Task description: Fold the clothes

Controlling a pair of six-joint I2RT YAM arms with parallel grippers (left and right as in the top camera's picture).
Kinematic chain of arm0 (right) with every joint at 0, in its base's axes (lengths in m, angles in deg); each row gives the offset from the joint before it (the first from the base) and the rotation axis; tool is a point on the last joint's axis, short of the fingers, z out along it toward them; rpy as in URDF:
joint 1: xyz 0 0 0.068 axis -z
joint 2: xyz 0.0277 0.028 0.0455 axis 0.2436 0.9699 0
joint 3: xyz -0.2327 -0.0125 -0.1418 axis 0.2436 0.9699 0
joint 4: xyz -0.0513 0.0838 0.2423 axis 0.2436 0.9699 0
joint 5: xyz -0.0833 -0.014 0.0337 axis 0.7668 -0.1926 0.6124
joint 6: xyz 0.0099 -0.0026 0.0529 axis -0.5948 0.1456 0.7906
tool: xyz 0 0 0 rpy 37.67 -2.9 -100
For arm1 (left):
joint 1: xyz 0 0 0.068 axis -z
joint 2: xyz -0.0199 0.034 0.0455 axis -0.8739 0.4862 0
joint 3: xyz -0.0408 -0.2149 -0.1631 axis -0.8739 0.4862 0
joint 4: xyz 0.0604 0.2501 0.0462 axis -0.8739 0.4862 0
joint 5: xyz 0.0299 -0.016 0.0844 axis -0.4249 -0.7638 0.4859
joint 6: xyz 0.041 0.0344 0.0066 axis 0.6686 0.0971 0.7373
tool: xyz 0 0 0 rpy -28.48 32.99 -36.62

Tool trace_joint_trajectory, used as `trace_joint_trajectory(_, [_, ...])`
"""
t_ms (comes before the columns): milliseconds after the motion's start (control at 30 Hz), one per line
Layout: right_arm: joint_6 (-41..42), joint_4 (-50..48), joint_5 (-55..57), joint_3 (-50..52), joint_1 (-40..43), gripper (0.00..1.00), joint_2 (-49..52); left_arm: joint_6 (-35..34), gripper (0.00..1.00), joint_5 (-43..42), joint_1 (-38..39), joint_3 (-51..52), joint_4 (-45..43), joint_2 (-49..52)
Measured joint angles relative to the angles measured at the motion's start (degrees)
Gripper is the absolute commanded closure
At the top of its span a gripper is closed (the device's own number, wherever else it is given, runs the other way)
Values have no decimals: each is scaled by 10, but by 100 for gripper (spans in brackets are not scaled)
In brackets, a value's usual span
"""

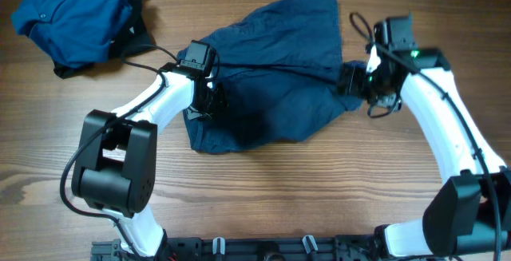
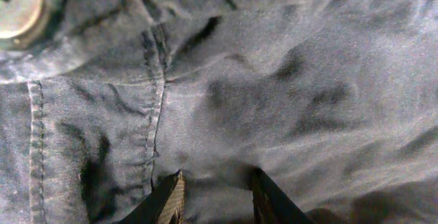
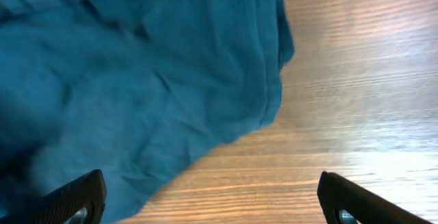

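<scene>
The dark navy shorts (image 1: 275, 69) lie rumpled in the middle of the wooden table. My left gripper (image 1: 209, 101) is at their left edge. In the left wrist view its fingers (image 2: 215, 191) are close together on the navy cloth (image 2: 274, 94) with nothing pinched between them, near a seam and a metal button (image 2: 20, 5). My right gripper (image 1: 355, 81) is at the shorts' right edge. In the right wrist view its fingers (image 3: 209, 196) are wide open and empty, straddling the cloth's hem (image 3: 137, 80) and bare wood.
The brighter blue buttoned shirt (image 1: 68, 13) lies bunched at the far left corner with a dark piece under it. Bare wooden table (image 1: 319, 189) lies in front of the shorts. The arm bases stand at the front edge.
</scene>
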Motion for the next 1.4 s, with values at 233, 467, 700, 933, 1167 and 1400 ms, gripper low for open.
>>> trace_joint_trajectory(233, [-2, -148, -52, 117, 0, 0, 8, 0, 67, 0, 0, -1, 1, 0])
trace_joint_trajectory(467, [-1, -244, -55, 158, 0, 0, 8, 0, 67, 0, 0, -1, 1, 0])
trace_joint_trajectory(700, [14, -284, -24, 196, 0, 0, 8, 0, 67, -1, 0, -1, 2, 1])
trace_joint_trajectory(933, [19, -304, -12, 196, 0, 10, 8, 0, 67, -1, 0, -1, 2, 1])
trace_joint_trajectory(1167, [22, -330, -28, 196, 0, 30, 8, 0, 67, -1, 0, -2, 2, 1])
trace_joint_trajectory(1400, [18, -333, -38, 196, 0, 77, 8, 0, 66, -1, 0, -2, 3, 1])
